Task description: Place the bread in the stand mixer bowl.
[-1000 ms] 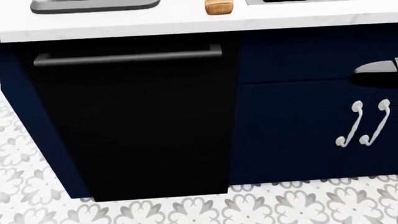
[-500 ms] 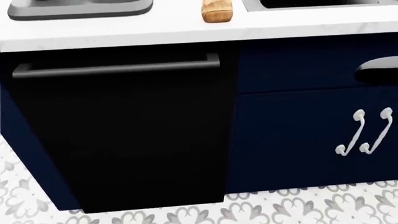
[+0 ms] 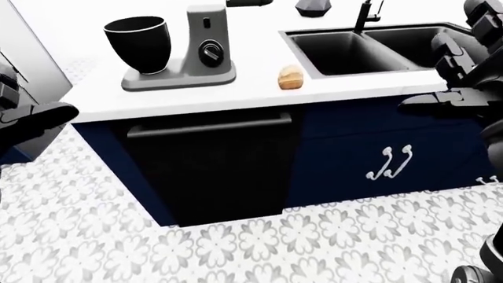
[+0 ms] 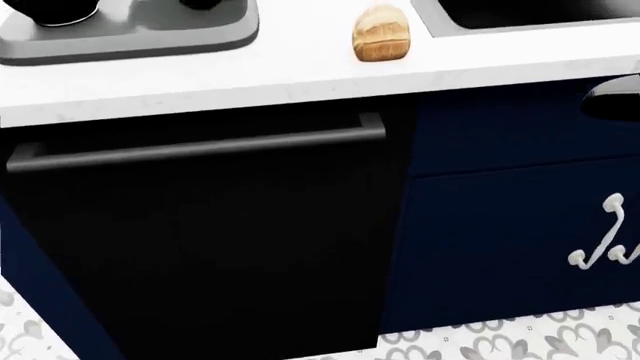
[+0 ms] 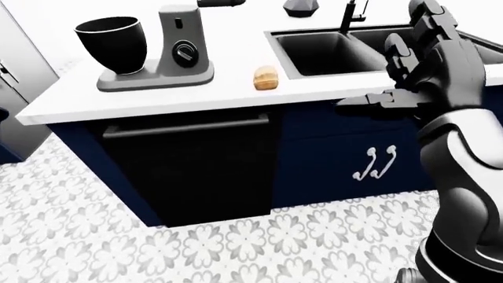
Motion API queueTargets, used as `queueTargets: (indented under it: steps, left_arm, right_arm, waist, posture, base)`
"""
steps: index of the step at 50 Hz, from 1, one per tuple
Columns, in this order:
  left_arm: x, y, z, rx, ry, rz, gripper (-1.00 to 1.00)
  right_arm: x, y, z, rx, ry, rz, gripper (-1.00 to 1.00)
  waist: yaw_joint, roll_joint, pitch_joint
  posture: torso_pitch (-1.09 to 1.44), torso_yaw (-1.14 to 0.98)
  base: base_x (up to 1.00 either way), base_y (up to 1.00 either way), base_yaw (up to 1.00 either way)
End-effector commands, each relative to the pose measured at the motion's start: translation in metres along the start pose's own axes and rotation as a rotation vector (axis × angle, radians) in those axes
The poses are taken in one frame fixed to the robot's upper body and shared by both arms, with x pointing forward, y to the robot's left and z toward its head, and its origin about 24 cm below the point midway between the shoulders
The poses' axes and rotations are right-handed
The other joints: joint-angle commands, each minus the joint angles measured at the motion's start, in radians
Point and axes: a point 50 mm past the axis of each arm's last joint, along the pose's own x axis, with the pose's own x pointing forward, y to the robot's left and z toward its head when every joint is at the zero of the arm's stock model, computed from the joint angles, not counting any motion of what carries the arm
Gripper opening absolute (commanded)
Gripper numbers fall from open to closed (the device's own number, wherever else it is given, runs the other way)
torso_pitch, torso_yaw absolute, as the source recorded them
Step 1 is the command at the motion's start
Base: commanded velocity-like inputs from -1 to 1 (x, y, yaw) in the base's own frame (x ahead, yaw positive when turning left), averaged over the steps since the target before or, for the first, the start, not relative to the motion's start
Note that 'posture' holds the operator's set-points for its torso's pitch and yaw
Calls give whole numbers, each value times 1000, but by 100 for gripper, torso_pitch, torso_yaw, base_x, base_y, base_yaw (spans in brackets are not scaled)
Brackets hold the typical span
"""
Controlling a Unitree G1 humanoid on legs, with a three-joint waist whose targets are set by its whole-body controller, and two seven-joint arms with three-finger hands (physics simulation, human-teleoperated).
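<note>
The bread [image 3: 290, 77], a small tan loaf, lies on the white counter [image 3: 252, 94] between the stand mixer and the sink, near the counter's edge; it also shows in the head view [image 4: 381, 34]. The grey stand mixer [image 3: 206, 47] stands at the left of the counter, with its black bowl [image 3: 139, 36] upright and empty-looking on the base. My right hand [image 5: 370, 101] hangs in the air right of the bread, in front of the counter's edge, fingers stretched out and empty. My left hand [image 3: 35, 121] is a dark shape at the left edge, far from the counter.
A black double sink [image 3: 370, 47] with a black faucet [image 3: 363, 15] is set in the counter right of the bread. Below are a black dishwasher [image 3: 212, 165] and navy cabinet doors with white handles [image 3: 389, 165]. Patterned tiles [image 3: 275, 247] cover the floor.
The head camera has moved closer to the counter: the bread, counter edge and dishwasher handle sit lower and larger, and more of the mixer base shows. The bread has not moved on the counter.
</note>
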Motion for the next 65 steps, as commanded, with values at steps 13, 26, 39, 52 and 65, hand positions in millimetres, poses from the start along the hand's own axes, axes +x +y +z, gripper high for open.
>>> queueTargets:
  steps: [13,26,39,52,65]
  left_arm:
    - [-1,-2,18,-1,-74,-13,100]
    - [0,-2,20,-11,-72,-11,100]
    - [-1,-1,19,1,-76,-11,100]
    - [-2,-1,21,1,-79,-12,100]
    - [-2,0,21,1,-81,-9,100]
  right_arm:
    - [0,-3,18,-13,-72,-9,100]
    - [0,-3,19,-14,-75,-7,100]
    - [-1,-4,19,-25,-77,-4,100]
    - [-1,-4,19,-28,-78,-1,100]
    - [-1,-4,20,-27,-79,-1,100]
  waist:
    - [-28,84,-18]
    - [-13,22,-13]
    - [-31,92,-16]
    - [-7,50,-14]
    - [-16,34,-11]
  posture:
    - [0,0]
    - [0,0]
    - [0,0]
    - [0,0]
    - [0,0]
  base:
    - [9,30,0]
    - [9,30,0]
    - [9,28,0]
    - [13,1,0]
    - [14,0,0]
